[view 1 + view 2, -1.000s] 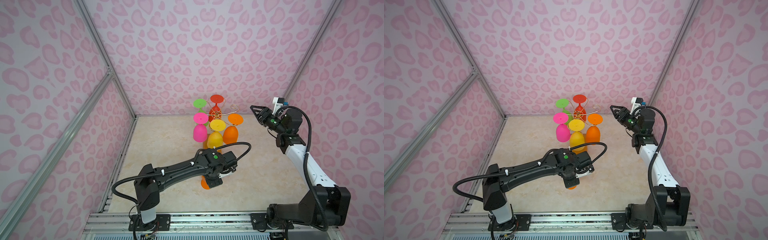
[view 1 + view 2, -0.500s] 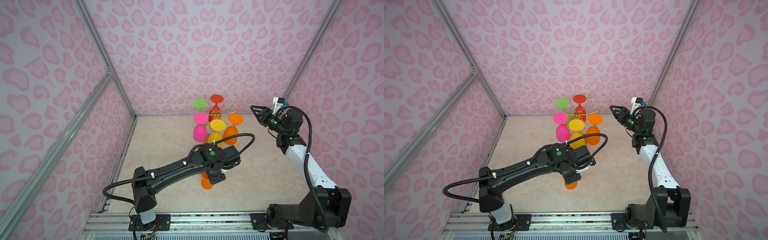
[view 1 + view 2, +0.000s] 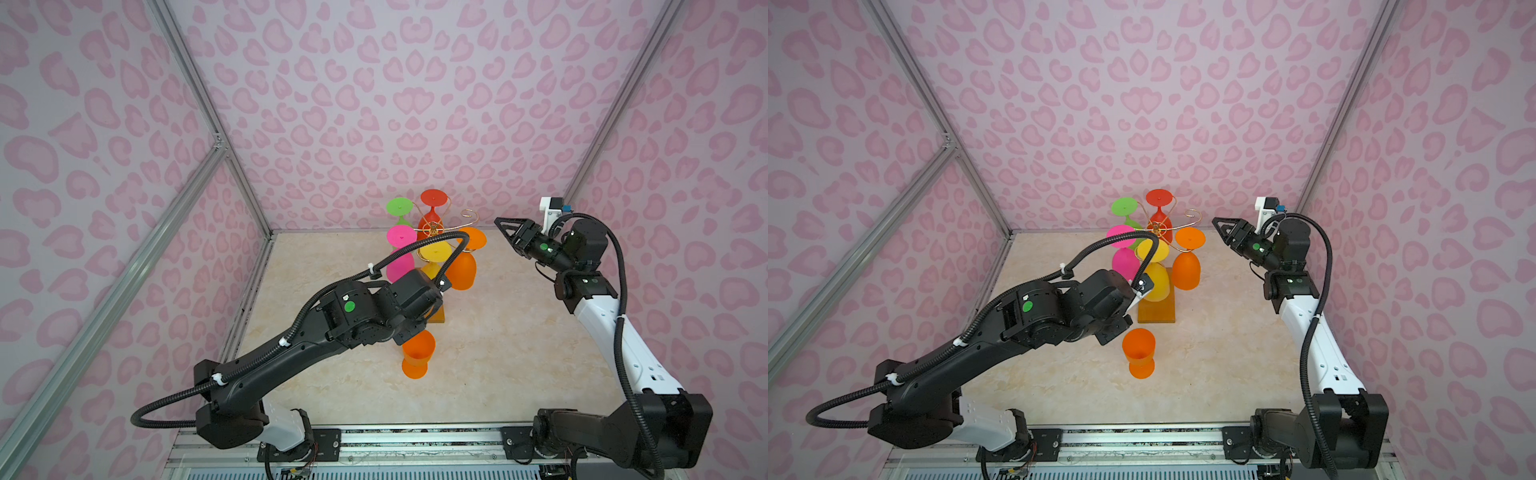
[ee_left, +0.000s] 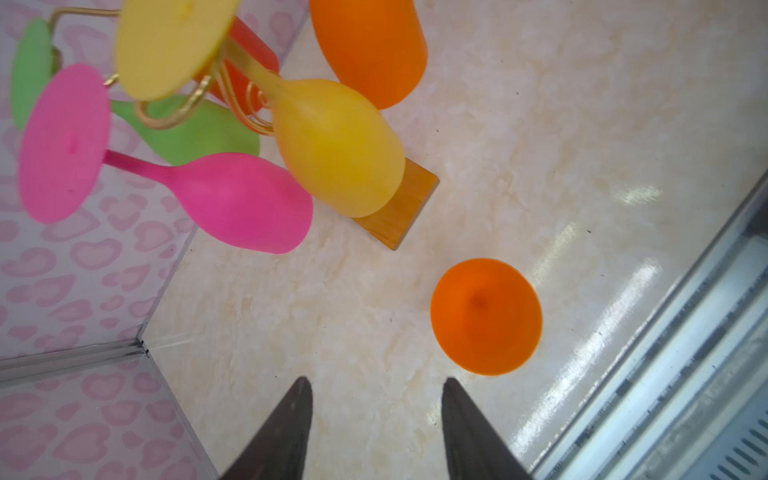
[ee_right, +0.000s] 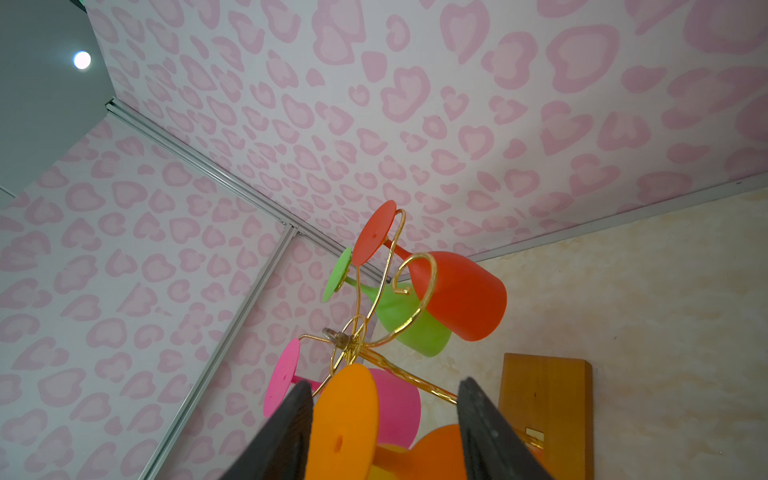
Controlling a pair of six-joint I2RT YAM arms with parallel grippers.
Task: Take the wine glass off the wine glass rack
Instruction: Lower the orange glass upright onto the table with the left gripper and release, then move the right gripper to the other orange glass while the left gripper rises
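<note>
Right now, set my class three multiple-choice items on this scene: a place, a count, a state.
1. Where is the upright orange glass?
A. on the table near the rack
B. hung on the rack
C. in the right pincer
2. How many glasses hang on the rack?
A. three
B. five
C. six
3. How is the left pincer?
A. shut on a glass
B. open and empty
C. shut on the rack

Key: 1 A, it stands on bare table; 2 B, green, red, pink, yellow and another orange hang there; 3 B, its jaws stand apart.
</note>
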